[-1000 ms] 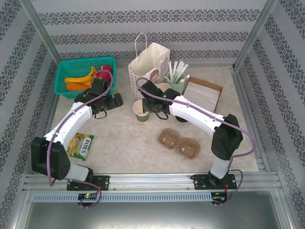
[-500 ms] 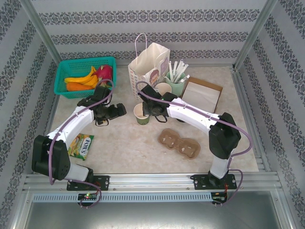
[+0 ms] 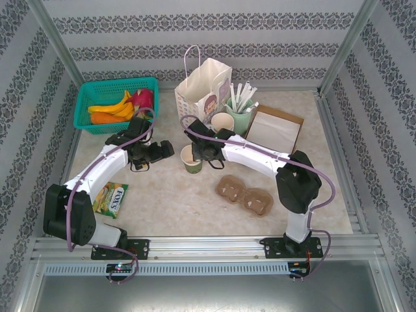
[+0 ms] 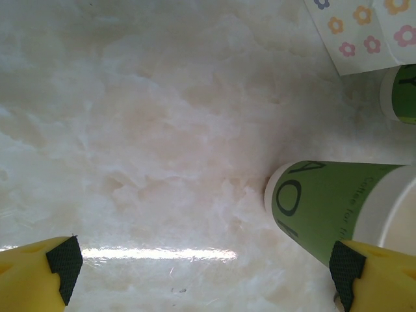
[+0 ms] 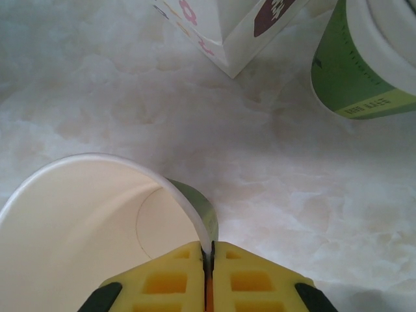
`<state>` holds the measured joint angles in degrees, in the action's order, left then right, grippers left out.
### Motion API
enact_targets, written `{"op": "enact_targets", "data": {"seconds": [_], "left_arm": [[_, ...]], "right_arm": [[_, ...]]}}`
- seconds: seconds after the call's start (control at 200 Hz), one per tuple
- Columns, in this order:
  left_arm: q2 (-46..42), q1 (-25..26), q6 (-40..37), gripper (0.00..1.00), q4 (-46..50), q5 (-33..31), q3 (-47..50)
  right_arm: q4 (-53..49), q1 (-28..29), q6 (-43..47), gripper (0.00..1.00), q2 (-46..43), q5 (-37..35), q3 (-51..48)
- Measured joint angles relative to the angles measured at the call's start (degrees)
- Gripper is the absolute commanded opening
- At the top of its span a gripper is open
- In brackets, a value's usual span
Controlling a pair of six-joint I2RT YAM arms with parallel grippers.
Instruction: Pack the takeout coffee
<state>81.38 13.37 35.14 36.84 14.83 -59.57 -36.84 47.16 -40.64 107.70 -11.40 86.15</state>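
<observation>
Right pincer [image 5: 208, 252] on cup [image 5: 71, 221], marble tabletop [image 5: 292, 195]

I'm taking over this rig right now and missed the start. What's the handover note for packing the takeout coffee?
Right gripper: shut on the rim of the lidless cream-and-green paper cup, at mid-table in front of the white paper bag.
Left gripper: open, empty, low beside that cup on its left.
Done: a cup is in hand.
Left: the cup has no lid on it, and it is in neither the bag nor the brown cardboard cup carrier.
</observation>
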Motion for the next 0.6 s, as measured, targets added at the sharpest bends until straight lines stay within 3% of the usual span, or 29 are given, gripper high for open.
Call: {"op": "enact_targets", "data": {"seconds": [0.08, 0.2, 0.42, 0.6], "left_arm": [[0.00, 0.00, -0.11, 1.00, 0.00, 0.15, 0.02], [0.00, 0.00, -0.17, 1.00, -0.11, 0.35, 0.22], [0.00, 0.00, -0.37, 1.00, -1.33, 2.67, 0.22], [-1.33, 0.00, -0.44, 1.00, -4.39, 4.92, 1.01]], "right_arm": [[-0.02, 0.00, -0.02, 0.14, 0.48, -0.20, 0.17], [-0.13, 0.00, -0.46, 0.30, 0.48, -0.20, 0.37], [-0.90, -0.02, 0.24, 0.47, -0.22, -0.42, 0.50], [-1.33, -0.52, 0.09, 0.74, -6.95, -1.81, -1.40]]}}
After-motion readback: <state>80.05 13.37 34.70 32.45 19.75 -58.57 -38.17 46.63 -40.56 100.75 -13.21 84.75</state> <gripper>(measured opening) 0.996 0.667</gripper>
